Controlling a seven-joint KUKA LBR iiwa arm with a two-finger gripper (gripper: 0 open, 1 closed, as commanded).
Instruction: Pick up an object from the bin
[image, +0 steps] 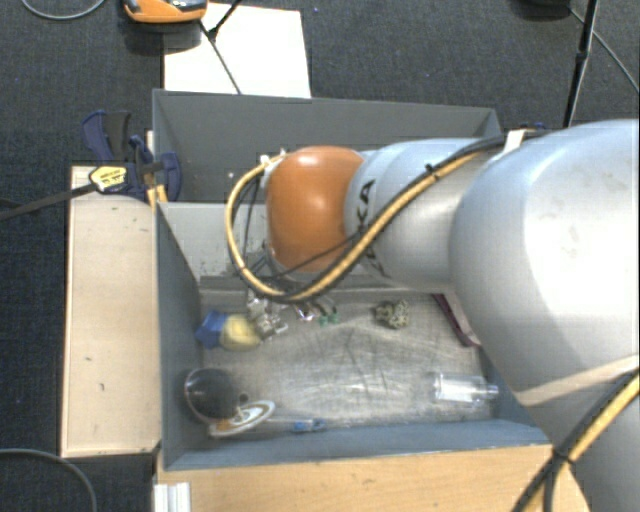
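Camera view showed the silver arm (520, 240) angled down from the right into the grey metal bin (300, 130). Its gripper (268, 320) hung just beside a rounded yellow-and-blue lump (236, 333) at the bin's left; whether the gripper was open or closed could not be told.

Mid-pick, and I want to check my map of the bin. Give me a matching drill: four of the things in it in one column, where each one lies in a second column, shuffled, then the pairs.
Things
1. black round object
2. clear plastic tube
3. olive mottled lump
4. yellow and blue thing

Places, as seen in the camera view
a. lower right of the bin floor
b. upper middle of the floor, near the back wall
c. lower left corner
d. left side, above the black round object

Pairs: 1-c, 2-a, 3-b, 4-d
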